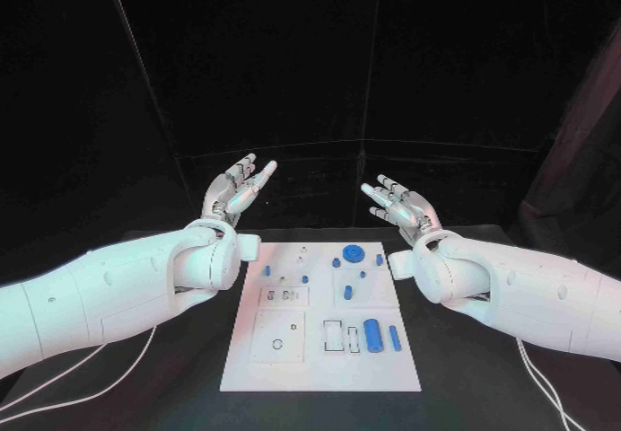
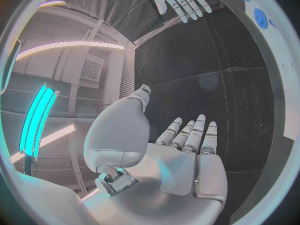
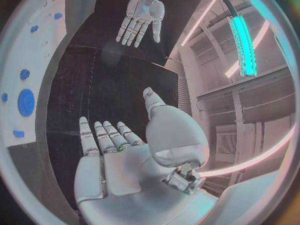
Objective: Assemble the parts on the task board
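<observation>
Black table [image 1: 129, 359] bears task board [image 1: 324, 359] (blue parts [image 1: 372, 335] aboard); both hands' fingers spread, empty.

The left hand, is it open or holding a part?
Open: the left hand is raised beyond the task board with fingers spread and its palm bare.

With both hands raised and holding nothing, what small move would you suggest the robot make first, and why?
Probably lower the right hand toward the long blue cylinder on the task board. Both hands, the left hand too, are open above the board's far end, touching no part.
</observation>
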Available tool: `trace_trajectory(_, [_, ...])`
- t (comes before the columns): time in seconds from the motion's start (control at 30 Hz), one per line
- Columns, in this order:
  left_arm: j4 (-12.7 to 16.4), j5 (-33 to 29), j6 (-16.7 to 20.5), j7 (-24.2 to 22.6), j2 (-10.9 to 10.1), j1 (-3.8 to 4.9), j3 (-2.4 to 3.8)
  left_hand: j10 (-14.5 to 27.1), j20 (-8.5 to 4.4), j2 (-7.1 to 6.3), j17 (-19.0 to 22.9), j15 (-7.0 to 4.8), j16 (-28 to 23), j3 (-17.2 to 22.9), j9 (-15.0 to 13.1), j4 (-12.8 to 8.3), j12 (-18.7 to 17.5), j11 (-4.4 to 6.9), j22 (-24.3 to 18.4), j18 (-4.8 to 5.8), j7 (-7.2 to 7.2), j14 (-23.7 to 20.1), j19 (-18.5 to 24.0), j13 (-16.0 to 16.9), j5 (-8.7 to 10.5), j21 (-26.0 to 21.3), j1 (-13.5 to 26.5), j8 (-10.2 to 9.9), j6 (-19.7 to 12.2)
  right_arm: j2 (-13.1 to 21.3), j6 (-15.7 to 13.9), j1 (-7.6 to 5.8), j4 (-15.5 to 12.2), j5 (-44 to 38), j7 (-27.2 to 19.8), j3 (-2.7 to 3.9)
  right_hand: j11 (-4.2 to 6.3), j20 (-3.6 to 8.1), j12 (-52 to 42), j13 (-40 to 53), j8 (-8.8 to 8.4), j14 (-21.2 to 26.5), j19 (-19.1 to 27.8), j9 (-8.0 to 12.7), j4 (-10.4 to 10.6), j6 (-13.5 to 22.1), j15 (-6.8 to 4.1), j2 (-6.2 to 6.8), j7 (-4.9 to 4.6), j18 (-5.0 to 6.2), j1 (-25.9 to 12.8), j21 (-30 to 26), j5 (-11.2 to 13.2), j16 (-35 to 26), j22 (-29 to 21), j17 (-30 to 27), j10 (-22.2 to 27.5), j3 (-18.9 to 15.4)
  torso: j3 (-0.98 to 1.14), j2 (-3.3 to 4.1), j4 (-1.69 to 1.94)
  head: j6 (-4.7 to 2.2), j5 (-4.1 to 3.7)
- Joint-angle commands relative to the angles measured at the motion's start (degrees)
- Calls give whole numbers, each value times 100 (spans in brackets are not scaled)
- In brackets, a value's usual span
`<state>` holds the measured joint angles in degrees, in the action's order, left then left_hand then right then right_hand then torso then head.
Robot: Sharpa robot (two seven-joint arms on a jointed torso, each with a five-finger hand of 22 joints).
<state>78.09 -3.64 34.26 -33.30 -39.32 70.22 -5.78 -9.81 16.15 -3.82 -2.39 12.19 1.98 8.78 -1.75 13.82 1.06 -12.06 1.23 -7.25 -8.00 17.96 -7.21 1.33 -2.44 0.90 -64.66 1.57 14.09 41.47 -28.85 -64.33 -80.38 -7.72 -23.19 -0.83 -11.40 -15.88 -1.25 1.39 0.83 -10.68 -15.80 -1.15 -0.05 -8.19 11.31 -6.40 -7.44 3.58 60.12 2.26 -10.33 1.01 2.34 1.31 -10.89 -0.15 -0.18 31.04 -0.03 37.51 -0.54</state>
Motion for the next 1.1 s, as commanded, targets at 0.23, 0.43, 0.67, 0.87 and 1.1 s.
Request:
trace_trajectory(0.23, [-9, -110, -365, -295, 7, 8, -3, -15, 49, -5, -9, 7, 33, 0, -6, 59, 32, -52, 12, -83, -645, 79, -13, 8, -37, 43, -107, 21, 47, -82, 1304, -110, 233, -780, 491, -19, -117, -81, -104, 74, 128, -680, -389, -82, -503, -723, 84, -20, -690, 157, 957, 235, 107, 114, 108, 67, -800, -5, 0, 0, -1, 0, 1])
trace_trajectory(0.43, [5, -98, -497, -262, -138, 5, -5, -210, 61, 16, -81, 67, 144, 28, -29, 79, 68, -137, 55, -80, -733, 549, -209, 33, -47, 110, -195, 57, 224, 107, 528, -112, 393, -1853, 189, -17, -208, -67, -471, 240, 451, -3162, -2191, -255, -888, -2398, 81, -39, -708, 498, 1462, 1000, 104, 583, 450, 261, -2963, 60, 5, 16, 8, -31, -31])
trace_trajectory(0.67, [244, 17, -514, -340, -364, 5, -6, -3186, 51, 120, -425, -87, 970, 117, -303, -290, 818, -126, 578, -200, -739, 3013, -2944, 350, -44, 1134, -610, 610, 2431, 159, 318, -138, 503, -2750, 214, -11, 66, 50, -630, 217, 675, -4550, -3054, -322, -1159, -4106, -258, -49, -559, 691, 1676, 1434, 76, 788, 548, 246, -4368, 133, -4, 115, 35, -53, -56])
trace_trajectory(0.87, [541, 282, -610, -305, -624, 5, -6, -4443, -154, 176, -568, -433, 1305, 63, -364, -573, 1070, 166, 667, -342, -536, 4204, -3959, 357, -44, 1528, -755, 832, 3652, 179, 398, -272, 560, -3704, 460, -8, 260, 391, -552, 220, 600, -5482, -3860, -273, -1406, -4569, -555, -43, -455, 689, 1680, 1943, 55, 905, 725, 287, -5030, 263, -8, 276, 70, -101, -107])
trace_trajectory(1.1, [1075, 454, -719, -248, -939, 6, -6, -4812, -271, 245, -668, -553, 1266, 30, -287, -724, 956, 261, 610, -340, -458, 4577, -4294, 286, -43, 1553, -796, 762, 3927, 123, 811, -500, 640, -5515, 1209, -2, 443, 712, -379, 223, 523, -6367, -4316, -269, -1658, -4933, -828, 52, -342, 690, 1701, 2656, -6, 1017, 1094, 374, -5558, 416, -24, 539, 166, -198, -172])
